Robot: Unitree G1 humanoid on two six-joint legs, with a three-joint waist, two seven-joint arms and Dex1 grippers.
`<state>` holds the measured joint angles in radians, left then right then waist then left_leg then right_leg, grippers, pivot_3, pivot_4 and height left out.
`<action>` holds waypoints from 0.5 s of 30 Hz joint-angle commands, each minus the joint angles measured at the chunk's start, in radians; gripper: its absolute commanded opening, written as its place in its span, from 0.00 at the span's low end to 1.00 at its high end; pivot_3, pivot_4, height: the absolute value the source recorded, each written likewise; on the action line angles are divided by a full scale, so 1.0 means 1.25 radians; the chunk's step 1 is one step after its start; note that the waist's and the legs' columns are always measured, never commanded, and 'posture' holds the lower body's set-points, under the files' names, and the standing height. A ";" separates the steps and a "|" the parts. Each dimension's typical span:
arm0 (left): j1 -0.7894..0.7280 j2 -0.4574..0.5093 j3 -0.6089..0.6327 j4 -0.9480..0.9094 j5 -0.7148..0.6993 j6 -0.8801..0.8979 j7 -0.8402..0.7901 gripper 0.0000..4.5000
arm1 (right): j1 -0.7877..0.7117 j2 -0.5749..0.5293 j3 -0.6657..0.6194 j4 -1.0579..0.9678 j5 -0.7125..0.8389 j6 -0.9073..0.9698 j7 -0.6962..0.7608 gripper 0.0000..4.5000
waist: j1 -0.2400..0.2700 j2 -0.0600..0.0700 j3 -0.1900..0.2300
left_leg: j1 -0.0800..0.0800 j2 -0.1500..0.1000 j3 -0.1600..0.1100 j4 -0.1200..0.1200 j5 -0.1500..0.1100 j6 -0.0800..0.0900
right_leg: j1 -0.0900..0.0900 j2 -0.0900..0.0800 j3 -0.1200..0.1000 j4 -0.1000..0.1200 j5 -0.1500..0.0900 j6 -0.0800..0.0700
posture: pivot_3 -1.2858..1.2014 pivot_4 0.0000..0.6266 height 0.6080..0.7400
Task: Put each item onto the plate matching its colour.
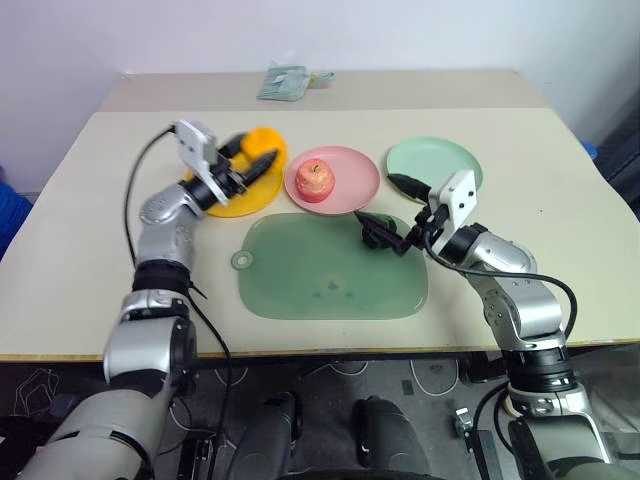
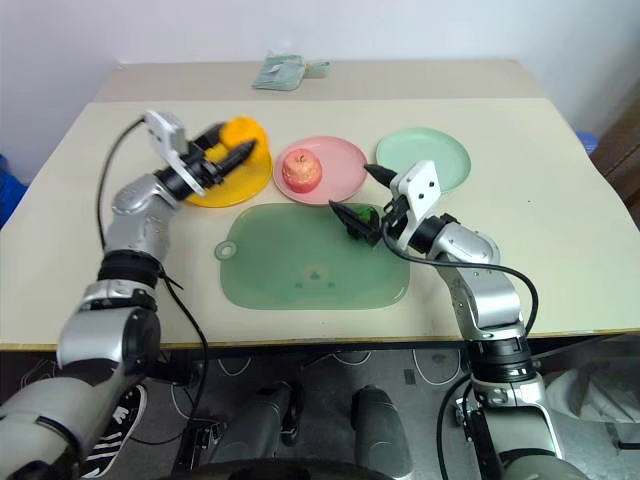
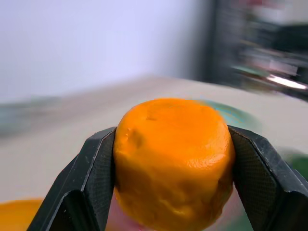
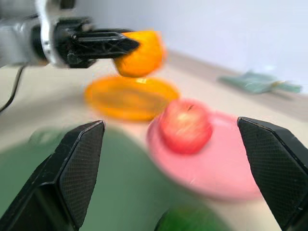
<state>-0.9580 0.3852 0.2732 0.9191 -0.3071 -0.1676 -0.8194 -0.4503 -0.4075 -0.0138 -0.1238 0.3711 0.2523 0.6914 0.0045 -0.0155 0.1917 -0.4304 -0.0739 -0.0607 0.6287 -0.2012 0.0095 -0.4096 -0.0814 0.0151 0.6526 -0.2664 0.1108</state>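
My left gripper is shut on the lumpy orange fruit and holds it just above the yellow-orange plate. The pink-red apple sits on the pink plate. The pale mint green plate has nothing on it. The dark green fruit lies at the far right edge of the green mat. My right gripper is open, its lower finger beside that fruit and nothing between its fingers.
A folded pale green packet lies at the back of the table. The translucent mat has a small ring tab on its left side. A black cable runs along my left arm.
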 commanded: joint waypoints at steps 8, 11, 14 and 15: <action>-0.026 0.037 0.034 0.172 0.046 -0.045 0.204 0.71 | -0.038 -0.003 0.006 -0.008 0.002 0.012 0.011 1.00 | 0.005 0.000 0.000 | 0.000 -0.001 0.000 0.000 0.000 0.000 | 0.000 0.000 0.000 0.000 0.000 0.001 | 0.52 0.24 1.00; -0.027 0.035 0.034 0.181 0.052 -0.062 0.215 0.92 | -0.041 -0.008 0.006 -0.007 -0.001 0.015 0.013 1.00 | 0.003 0.000 0.000 | 0.000 -0.001 0.000 0.000 0.000 0.000 | 0.000 0.000 0.000 0.000 0.000 0.001 | 0.52 0.24 1.00; -0.025 0.037 0.018 0.170 0.068 -0.092 0.209 0.98 | -0.039 -0.015 0.020 -0.005 -0.022 0.009 0.014 1.00 | 0.003 0.000 0.000 | 0.000 -0.001 0.000 0.000 0.000 0.000 | 0.000 0.000 0.000 0.000 0.001 0.001 | 0.52 0.24 1.00; -0.023 0.039 0.020 0.158 0.059 -0.098 0.181 0.98 | -0.038 -0.016 0.027 -0.003 -0.030 0.013 0.011 1.00 | 0.003 0.000 0.000 | 0.000 -0.001 0.000 0.000 0.000 0.000 | 0.000 0.000 0.000 0.000 0.001 0.001 | 0.52 0.24 1.00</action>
<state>-0.9715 0.4137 0.2984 1.1594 -0.2290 -0.2543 -0.5615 -0.4755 -0.4156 0.0155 -0.1197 0.3497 0.2776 0.7064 0.0085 -0.0156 0.1917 -0.4306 -0.0750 -0.0604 0.6289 -0.2013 0.0097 -0.4097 -0.0818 0.0149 0.6532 -0.2657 0.1119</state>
